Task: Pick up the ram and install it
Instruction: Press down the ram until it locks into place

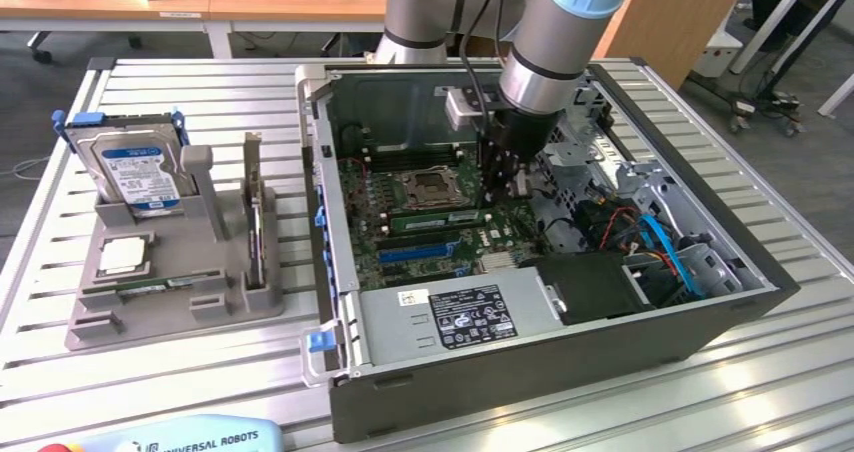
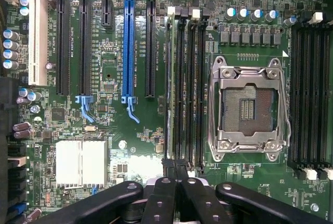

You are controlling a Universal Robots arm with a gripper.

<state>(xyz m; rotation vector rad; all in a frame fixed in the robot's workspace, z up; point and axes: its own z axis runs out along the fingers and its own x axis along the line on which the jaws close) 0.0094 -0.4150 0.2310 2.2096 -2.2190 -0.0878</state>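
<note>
The ram [image 2: 169, 89] stands edge-on in a black memory slot beside the processor socket [image 2: 248, 107] on the motherboard. In the exterior view it is a green strip [image 1: 441, 215] just below the socket [image 1: 434, 185]. My gripper [image 2: 176, 168] is down inside the open computer case [image 1: 534, 372], at one end of the ram. Its two black fingers [image 2: 169, 174] are pressed together, directly over the stick's end, with nothing visible between them. The exterior view has the gripper [image 1: 514, 194] low over the board at the ram's end on the exterior view's right.
A grey holder [image 1: 174, 312] at the exterior view's left carries a blue-labelled hard drive [image 1: 134, 172], a square silver processor chip [image 1: 123, 255] and another green stick [image 1: 150, 286]. Inside the case are a power supply [image 1: 454, 317], blue and orange cables [image 1: 667, 247], and empty slots [image 2: 187, 89] beside the ram.
</note>
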